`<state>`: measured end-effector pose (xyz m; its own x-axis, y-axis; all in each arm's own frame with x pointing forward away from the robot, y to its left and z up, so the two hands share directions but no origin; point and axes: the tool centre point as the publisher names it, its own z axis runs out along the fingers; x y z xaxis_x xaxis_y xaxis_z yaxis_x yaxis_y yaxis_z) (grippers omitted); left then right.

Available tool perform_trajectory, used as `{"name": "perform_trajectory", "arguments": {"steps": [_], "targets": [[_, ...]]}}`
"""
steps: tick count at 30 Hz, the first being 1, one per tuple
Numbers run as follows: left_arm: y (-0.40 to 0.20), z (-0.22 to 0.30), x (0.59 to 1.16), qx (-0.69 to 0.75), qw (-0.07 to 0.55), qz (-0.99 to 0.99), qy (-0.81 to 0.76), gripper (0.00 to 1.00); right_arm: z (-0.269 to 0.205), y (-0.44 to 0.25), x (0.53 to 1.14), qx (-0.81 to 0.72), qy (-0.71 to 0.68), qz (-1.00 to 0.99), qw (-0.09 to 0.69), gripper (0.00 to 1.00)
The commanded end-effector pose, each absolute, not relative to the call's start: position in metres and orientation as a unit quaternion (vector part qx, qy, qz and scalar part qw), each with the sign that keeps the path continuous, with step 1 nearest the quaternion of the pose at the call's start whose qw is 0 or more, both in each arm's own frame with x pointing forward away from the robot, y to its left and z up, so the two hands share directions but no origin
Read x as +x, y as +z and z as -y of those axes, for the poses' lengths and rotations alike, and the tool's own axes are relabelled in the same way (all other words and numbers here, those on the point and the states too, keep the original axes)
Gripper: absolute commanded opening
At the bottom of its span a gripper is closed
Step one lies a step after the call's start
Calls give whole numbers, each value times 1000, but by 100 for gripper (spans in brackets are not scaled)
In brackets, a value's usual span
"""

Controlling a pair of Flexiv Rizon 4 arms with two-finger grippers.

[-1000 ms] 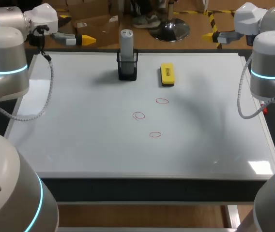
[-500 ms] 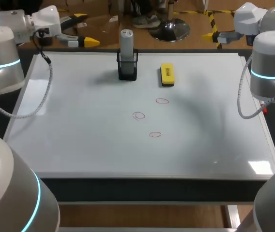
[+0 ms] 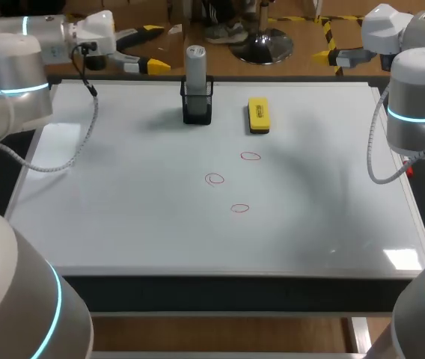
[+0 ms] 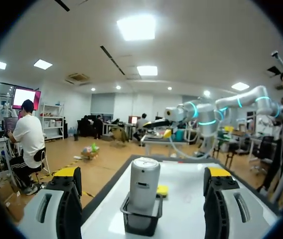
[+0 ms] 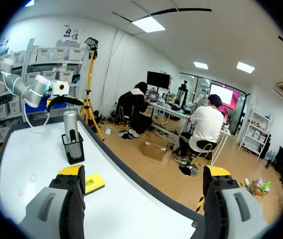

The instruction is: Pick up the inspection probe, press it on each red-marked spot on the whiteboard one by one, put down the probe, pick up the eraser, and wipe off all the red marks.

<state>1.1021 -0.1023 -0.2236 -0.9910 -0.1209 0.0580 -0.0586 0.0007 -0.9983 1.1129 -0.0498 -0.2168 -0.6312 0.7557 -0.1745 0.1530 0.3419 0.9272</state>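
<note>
Grey cylindrical probe (image 3: 195, 63) | upright in black holder (image 3: 197, 111) | yellow eraser (image 3: 258, 115)

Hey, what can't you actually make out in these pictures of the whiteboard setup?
Lower end of the probe: hidden inside the black holder, in the head and both wrist views.
Most of the eraser: behind the probe, in the left wrist view.
The red marks: too small to count in the right wrist view.

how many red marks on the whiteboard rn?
3. The far mark sits just in front of the eraser, the middle mark nearer and to its left, the near mark closest to the front edge of the whiteboard. None look hidden.
</note>
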Motion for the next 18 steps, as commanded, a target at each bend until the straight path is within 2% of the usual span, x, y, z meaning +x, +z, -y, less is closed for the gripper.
{"name": "perform_trajectory", "arguments": {"steps": [1, 18], "targets": [[-231, 117, 1112, -26, -18, -707, -707, 100, 50, -217, 1113, 299, 489, -759, 308, 100], [-254, 153, 1116, -53, -7, -701, -711, 100, 50, -217, 1113, 299, 489, -759, 308, 100]]}}
